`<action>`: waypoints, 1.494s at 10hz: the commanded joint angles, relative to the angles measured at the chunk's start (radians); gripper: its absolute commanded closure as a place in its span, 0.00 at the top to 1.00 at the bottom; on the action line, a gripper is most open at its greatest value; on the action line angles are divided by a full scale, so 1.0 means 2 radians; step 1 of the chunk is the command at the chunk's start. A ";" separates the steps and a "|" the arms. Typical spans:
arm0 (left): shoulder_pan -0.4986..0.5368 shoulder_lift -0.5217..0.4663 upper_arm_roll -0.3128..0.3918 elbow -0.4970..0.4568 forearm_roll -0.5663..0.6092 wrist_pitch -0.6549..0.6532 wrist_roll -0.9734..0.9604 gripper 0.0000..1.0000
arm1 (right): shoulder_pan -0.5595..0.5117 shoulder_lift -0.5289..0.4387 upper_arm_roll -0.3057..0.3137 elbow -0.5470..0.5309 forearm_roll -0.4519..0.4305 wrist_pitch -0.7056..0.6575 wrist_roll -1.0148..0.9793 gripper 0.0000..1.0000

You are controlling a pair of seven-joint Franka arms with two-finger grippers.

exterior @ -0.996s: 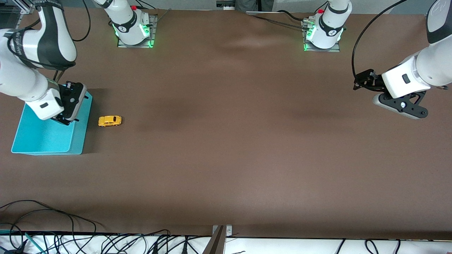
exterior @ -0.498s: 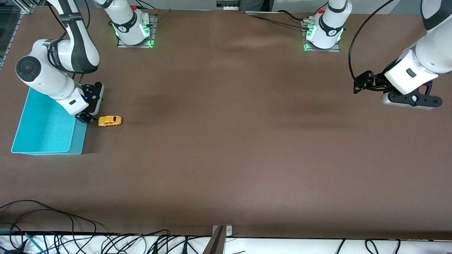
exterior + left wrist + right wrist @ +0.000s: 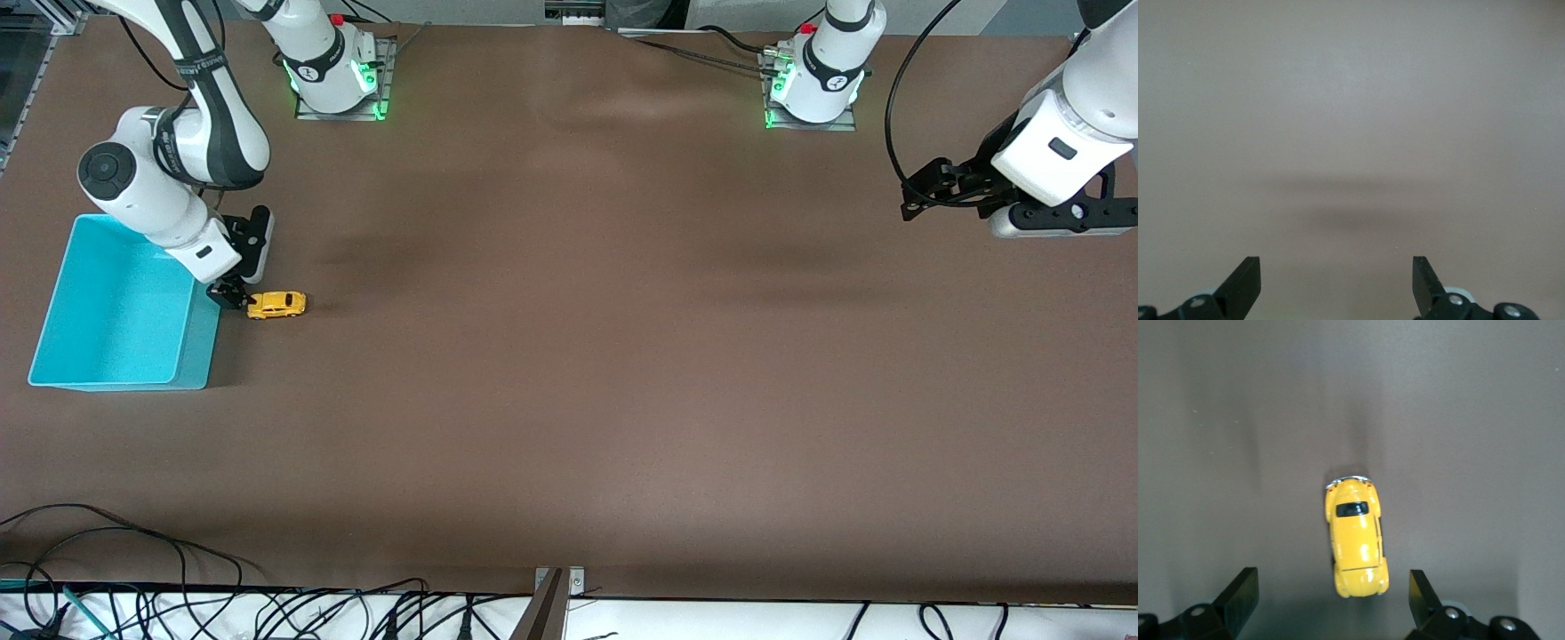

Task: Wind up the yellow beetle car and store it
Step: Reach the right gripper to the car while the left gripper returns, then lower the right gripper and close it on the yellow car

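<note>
A turquoise bin [image 3: 120, 307] is sitting on the brown desk [image 3: 569, 356] at the right arm's end, and its inside is showing only bare turquoise floor. Just beside the bin, toward the left arm's end of the desk, the yellow beetle car [image 3: 276, 305] is resting on its wheels on the desk, outside the bin. The right gripper [image 3: 233, 296] is hanging low between the bin and the car, right at the car's end that faces the bin. In the right wrist view its fingers [image 3: 1238, 593] are standing wide apart, one on each side of the yellow beetle car [image 3: 1356, 535], touching neither side and holding nothing. Well away from the bin, at the left arm's end, the left gripper [image 3: 920, 191] is waiting in the air over bare desk. In the left wrist view its fingers [image 3: 1245, 283] are also spread open and gripping nothing, with only plain desk surface [image 3: 1351, 133] lying below them.
</note>
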 commanded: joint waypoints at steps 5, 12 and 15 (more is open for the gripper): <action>0.006 -0.011 0.003 -0.007 -0.013 0.007 0.036 1.00 | -0.010 0.054 0.000 0.000 0.005 0.067 -0.043 1.00; 0.002 -0.007 -0.002 0.003 -0.001 0.002 0.096 1.00 | -0.009 0.084 0.004 0.002 0.004 0.123 -0.043 0.97; 0.003 -0.007 -0.003 0.003 -0.001 -0.005 0.098 1.00 | -0.009 0.085 0.005 0.002 0.006 0.123 -0.042 0.66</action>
